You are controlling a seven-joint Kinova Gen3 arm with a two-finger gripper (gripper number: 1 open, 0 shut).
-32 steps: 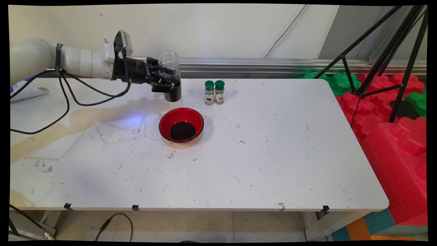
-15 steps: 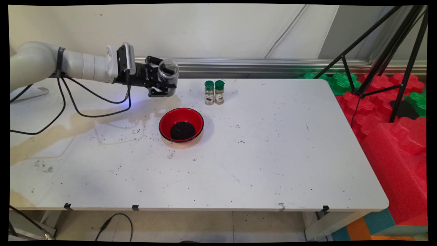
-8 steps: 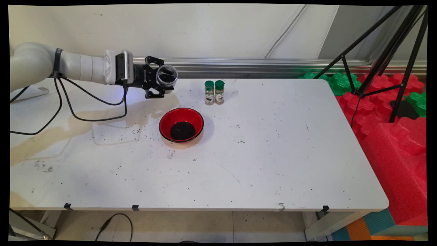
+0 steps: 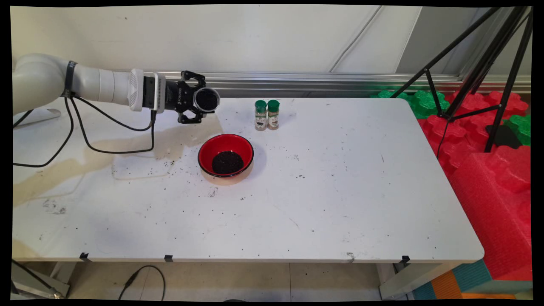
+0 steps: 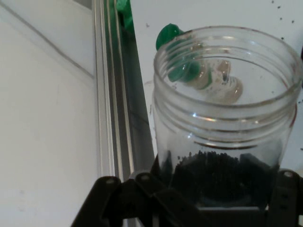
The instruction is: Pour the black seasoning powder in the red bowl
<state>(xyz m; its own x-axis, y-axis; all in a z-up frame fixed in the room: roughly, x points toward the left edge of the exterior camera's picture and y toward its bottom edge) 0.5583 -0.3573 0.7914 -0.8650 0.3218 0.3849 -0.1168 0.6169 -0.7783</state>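
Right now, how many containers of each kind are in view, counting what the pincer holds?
Clear jar, held in the pincer: 1
Green-capped bottles: 2
Red bowl: 1
Total: 4

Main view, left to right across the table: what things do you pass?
Black two-finger gripper holding a clear plastic jar of dark grains → red bowl of dark grains → two green-capped spice bottles.

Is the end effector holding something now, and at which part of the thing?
Yes. The end effector holds a clear plastic jar, tilted with its mouth still facing up, by its lower body, where dark grains lie.
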